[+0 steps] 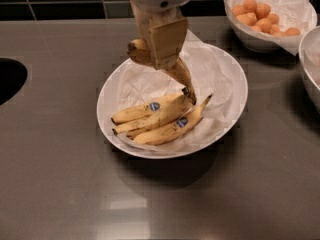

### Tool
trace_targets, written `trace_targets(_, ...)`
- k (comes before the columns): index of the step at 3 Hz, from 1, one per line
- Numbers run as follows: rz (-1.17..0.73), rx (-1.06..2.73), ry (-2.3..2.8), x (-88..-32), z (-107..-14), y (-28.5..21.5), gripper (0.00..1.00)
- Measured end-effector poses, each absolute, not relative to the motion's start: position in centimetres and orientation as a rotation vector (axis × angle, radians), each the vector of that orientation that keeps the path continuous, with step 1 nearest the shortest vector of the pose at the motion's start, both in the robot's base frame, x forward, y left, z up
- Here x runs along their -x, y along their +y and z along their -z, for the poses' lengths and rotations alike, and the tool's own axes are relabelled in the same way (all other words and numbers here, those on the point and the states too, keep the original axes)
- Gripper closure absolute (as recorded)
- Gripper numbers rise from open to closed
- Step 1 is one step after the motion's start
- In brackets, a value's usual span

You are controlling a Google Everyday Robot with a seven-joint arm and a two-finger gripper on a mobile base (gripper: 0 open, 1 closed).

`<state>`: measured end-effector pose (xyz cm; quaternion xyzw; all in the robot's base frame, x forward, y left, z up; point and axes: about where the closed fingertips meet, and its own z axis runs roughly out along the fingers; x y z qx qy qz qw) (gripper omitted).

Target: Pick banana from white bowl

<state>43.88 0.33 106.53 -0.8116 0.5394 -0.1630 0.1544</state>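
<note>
We see the gripper (pixel 162 46) clenched on the banana (pixel 181 75), brown-blotched and tilted, over the far half of the white bowl (pixel 104 98) at the centre of the grey worktop (pixel 60 184). The fruit's blunt end juts left of the gripper and its dark tip points down towards the stickered bananas (pixel 160 116) lying on the bowl's crinkled paper; we cannot tell whether it touches them. At far right stands a smaller bowl (pixel 257 41) of orange fruits (pixel 260 16).
</note>
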Motion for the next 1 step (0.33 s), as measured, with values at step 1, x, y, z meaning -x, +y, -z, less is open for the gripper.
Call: trace_targets(1, 0.467, 2.326, 1.546, -43.88, -106.53, 0.33, 1.0)
